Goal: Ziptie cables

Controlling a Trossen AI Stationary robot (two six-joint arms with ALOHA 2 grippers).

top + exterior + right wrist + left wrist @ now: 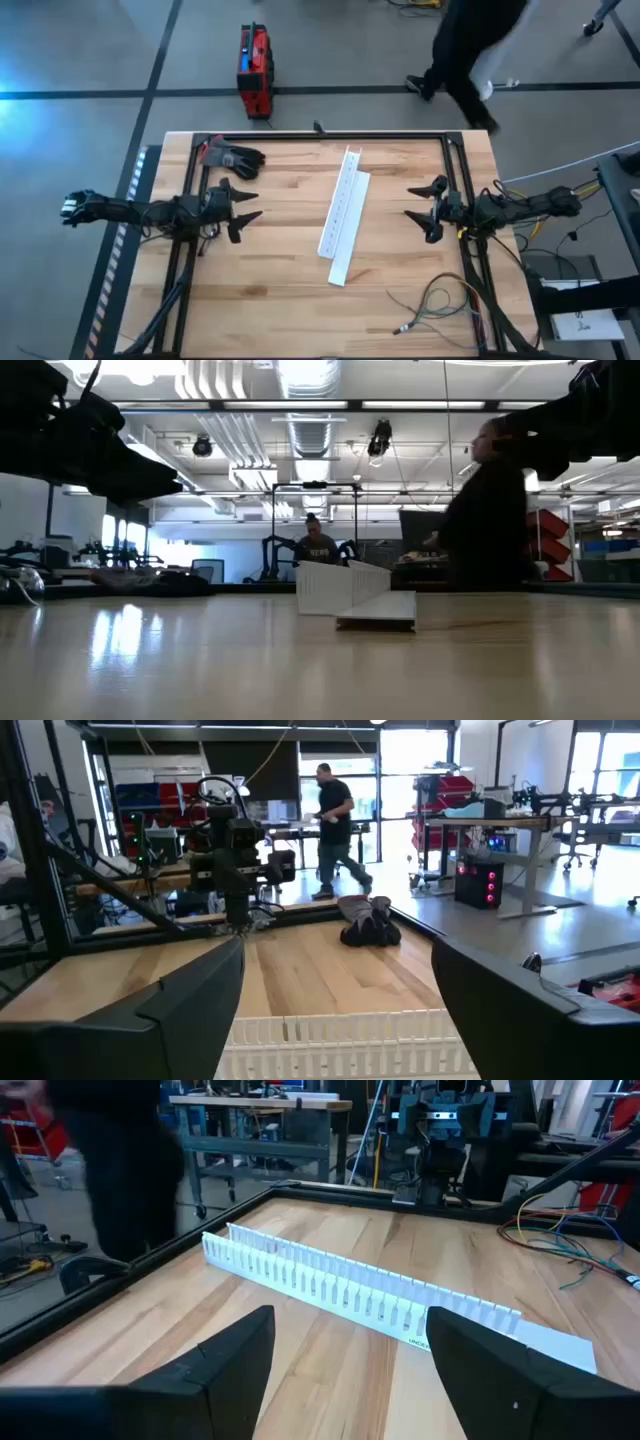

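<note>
Pale wood planks make up the table, and across its middle we see the white channel lying lengthwise with its flat lid beside it. The cables lie as a loose tangle near the front edge on the right arm's side, well apart from the channel and from both grippers. Nothing touches them. A dark glove sits near the far left corner.

Our left gripper hangs over the table to the left of the channel, its fingers spread and empty; its wrist view shows both fingers parted with the channel between them farther off. Our right gripper mirrors it on the right of the channel, fingers likewise apart and holding nothing, as its own wrist view confirms with the fingers wide. Both point toward the channel, neither toward the cables.

We judge that the task has not begun: the wires are ungathered, and we can make out no zip tie anywhere on the table. The step in hand is the approach. The next move calls for the right arm, being nearer, to swing back toward the front edge and come down over the tangle, taking the strands together and not one alone. Thin wires lie flat on wood, so the fingers must close low.

A person walks past beyond the table's far side, by a red case on the floor.
</note>
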